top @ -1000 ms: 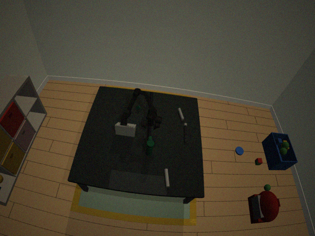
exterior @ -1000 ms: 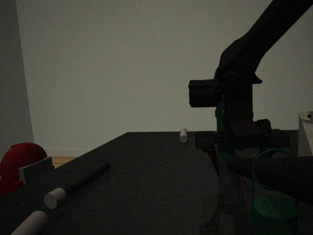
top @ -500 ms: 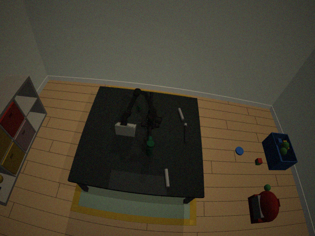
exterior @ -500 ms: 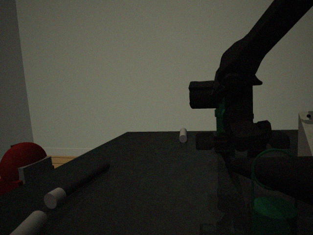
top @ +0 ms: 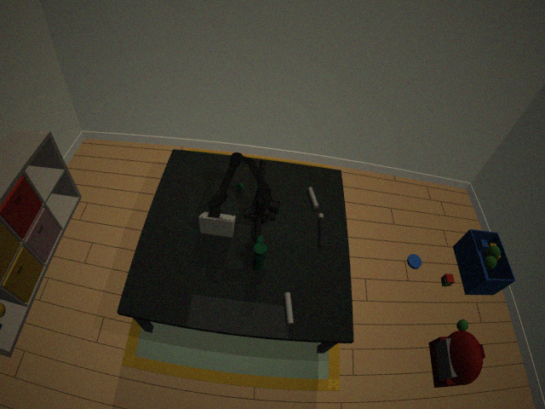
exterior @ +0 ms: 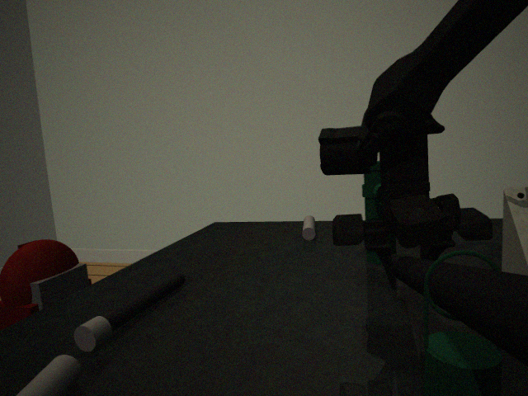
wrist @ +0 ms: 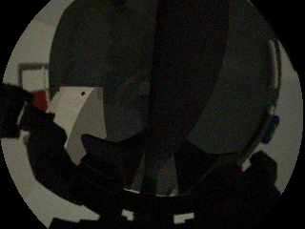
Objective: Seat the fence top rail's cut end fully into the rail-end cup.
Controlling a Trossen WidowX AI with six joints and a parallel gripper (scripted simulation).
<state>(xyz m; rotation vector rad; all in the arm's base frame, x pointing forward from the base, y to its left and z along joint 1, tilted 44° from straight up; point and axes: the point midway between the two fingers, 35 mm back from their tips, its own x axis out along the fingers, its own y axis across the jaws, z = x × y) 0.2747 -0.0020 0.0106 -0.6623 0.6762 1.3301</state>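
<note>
The dark rail (top: 257,231) (exterior: 473,298) (wrist: 191,62) runs through the green loop cap (exterior: 426,283). My gripper (exterior: 405,261) (wrist: 160,133) is shut on the rail, between the loop cap and the big post. The big green post (top: 260,250) (exterior: 372,209) stands beyond my fingers. The small rail-end cup (top: 260,239) (exterior: 376,189) hangs on the band high on the post, below the post cap. In the exterior view the rail's far end appears lower than the cup. Its tip is partly hidden by my fingers, so its exact gap to the cup is unclear.
A pale box (top: 216,224) (exterior: 516,238) (wrist: 83,119) stands to one side of the rail. A dark rod with a white end (top: 320,231) (exterior: 144,300) and a white cylinder (top: 312,197) (exterior: 49,377) lie on the other side. Another white cylinder (top: 289,308) (exterior: 308,228) lies beyond the post.
</note>
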